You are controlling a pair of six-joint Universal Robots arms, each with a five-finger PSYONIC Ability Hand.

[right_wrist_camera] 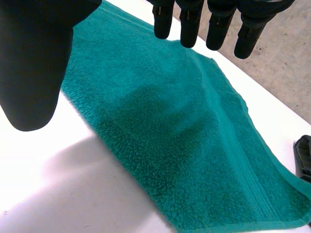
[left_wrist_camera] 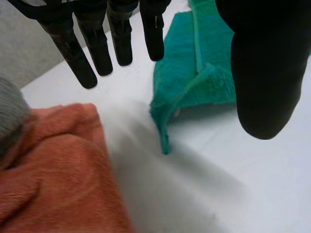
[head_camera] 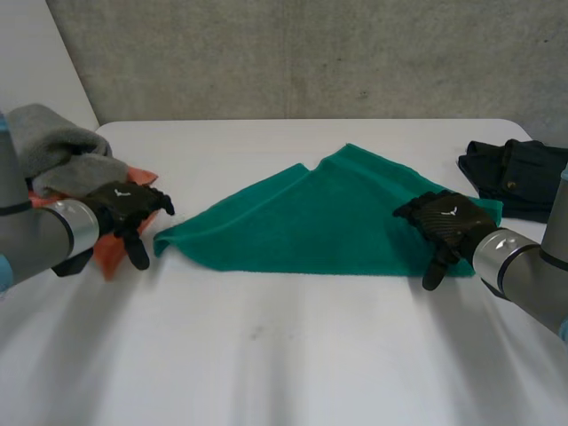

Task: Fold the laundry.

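A green towel (head_camera: 328, 222) lies folded into a rough triangle in the middle of the white table (head_camera: 284, 355). My left hand (head_camera: 124, 213) hovers just off its left corner (left_wrist_camera: 163, 126), fingers (left_wrist_camera: 97, 48) straight and apart, holding nothing. My right hand (head_camera: 448, 226) hangs over the towel's right end (right_wrist_camera: 194, 145), fingers (right_wrist_camera: 214, 29) straight, thumb (right_wrist_camera: 34, 63) spread wide, nothing gripped.
An orange cloth (head_camera: 115, 240) lies under and beside my left hand (left_wrist_camera: 58, 170), with a grey cloth (head_camera: 53, 146) piled behind it. A dark garment (head_camera: 519, 177) sits at the far right (right_wrist_camera: 303, 158). A concrete wall stands behind the table.
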